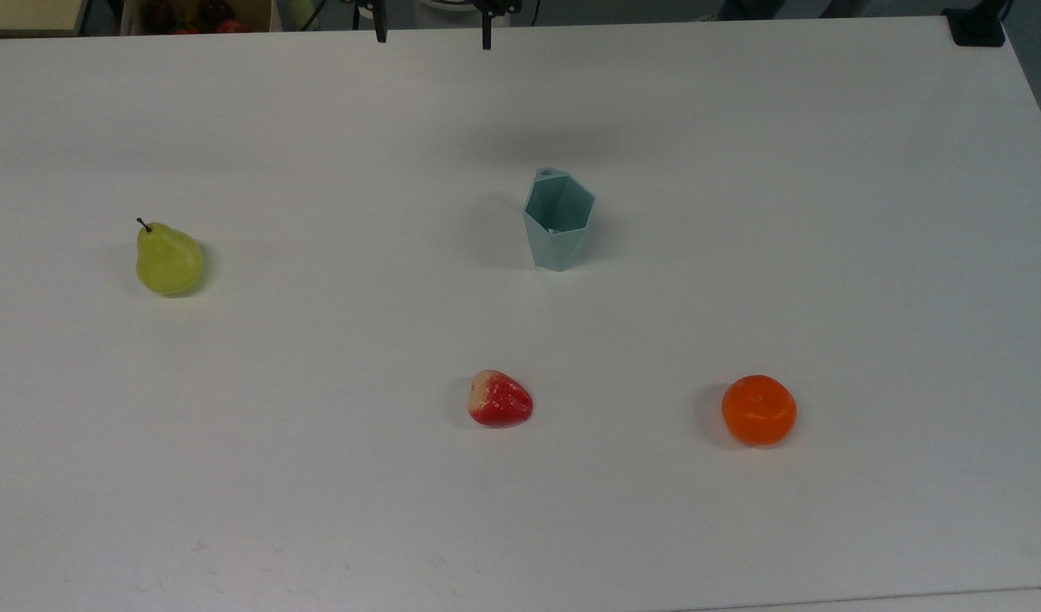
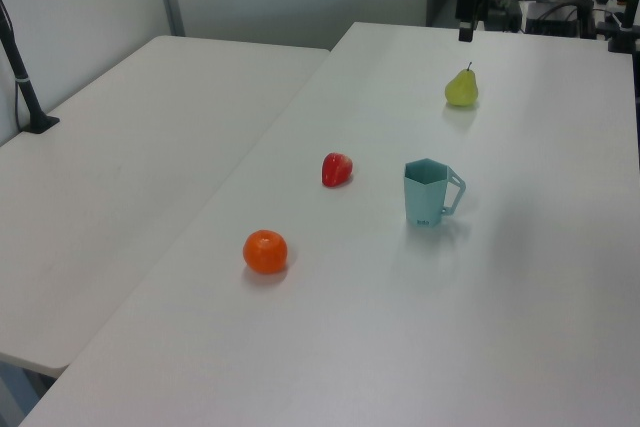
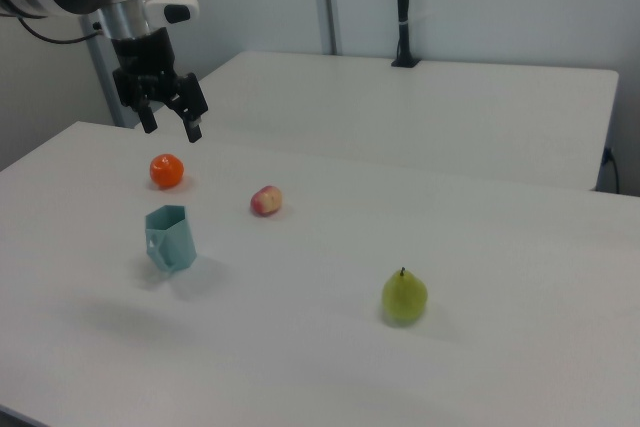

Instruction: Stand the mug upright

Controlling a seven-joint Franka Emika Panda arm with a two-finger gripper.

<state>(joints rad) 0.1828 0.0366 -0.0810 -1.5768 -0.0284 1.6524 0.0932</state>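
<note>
The pale teal faceted mug (image 1: 558, 219) stands upright on the white table (image 1: 741, 212), mouth up, with nothing touching it. In the left view the mug (image 2: 430, 194) has its handle toward the left view's right. The right view has the mug (image 3: 170, 237) near its left side. My gripper (image 1: 432, 36) hangs at the top view's upper edge, well clear of the mug, open and holding nothing. In the right view the gripper (image 3: 172, 129) floats high above the mug with its fingers spread. The gripper (image 2: 467, 17) is at the top in the left view.
A green pear (image 1: 169, 259) lies at the top view's left. A red strawberry (image 1: 500, 399) and an orange (image 1: 759, 410) lie nearer the front. A second white table (image 2: 150, 147) adjoins in the left view. A black post (image 3: 402, 7) stands on the far table.
</note>
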